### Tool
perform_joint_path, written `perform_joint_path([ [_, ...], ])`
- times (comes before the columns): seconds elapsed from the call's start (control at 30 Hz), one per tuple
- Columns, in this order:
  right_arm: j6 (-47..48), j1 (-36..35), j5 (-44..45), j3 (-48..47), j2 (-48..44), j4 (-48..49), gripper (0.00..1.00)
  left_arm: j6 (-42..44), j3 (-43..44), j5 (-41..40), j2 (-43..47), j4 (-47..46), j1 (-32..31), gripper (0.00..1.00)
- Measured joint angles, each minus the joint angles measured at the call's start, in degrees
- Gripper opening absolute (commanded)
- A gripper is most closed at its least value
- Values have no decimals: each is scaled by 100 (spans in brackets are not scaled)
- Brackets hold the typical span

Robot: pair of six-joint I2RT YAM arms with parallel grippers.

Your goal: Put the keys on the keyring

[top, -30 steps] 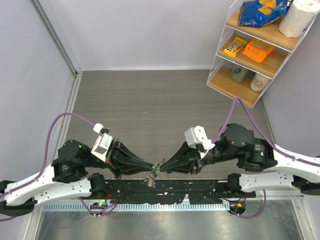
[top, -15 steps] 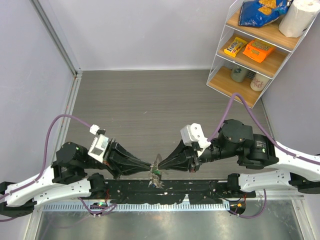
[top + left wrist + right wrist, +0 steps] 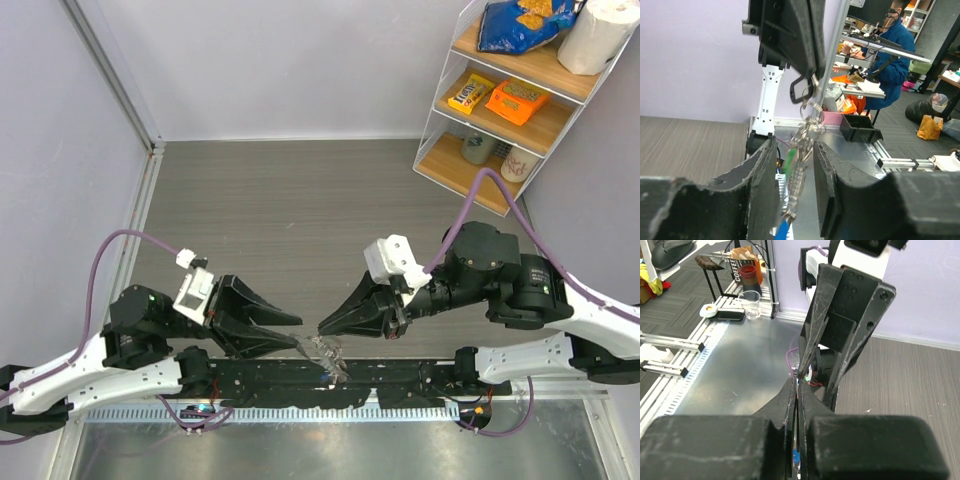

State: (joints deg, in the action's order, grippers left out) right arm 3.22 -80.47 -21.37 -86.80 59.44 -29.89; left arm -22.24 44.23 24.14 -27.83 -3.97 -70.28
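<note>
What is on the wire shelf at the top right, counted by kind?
Snack bag: 1
Paper towel roll: 1
Boxes: 2, yellow box and orange box
Cups: 2, greenish cup and white cup
Total: 6

Between the black jaws of my left gripper (image 3: 792, 146) I see silvery keys (image 3: 807, 128): one head green, one blue, a black one by the right gripper (image 3: 809, 75) jaws.
</note>
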Motion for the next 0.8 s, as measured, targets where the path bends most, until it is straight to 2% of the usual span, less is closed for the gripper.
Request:
perform_joint_path([
  [0.07,11,0,-50,-173,52,-68,5,-7,0,-37,2,39,0,47],
  [0.1,15,0,-76,-240,79,-96,5,2,0,-50,2,66,0,55],
  [0.17,28,0,-118,-354,136,-170,5,-2,0,-72,0,133,0,59],
  [0.8,94,0,76,-481,470,-494,5,-28,319,-125,-168,538,0,62],
])
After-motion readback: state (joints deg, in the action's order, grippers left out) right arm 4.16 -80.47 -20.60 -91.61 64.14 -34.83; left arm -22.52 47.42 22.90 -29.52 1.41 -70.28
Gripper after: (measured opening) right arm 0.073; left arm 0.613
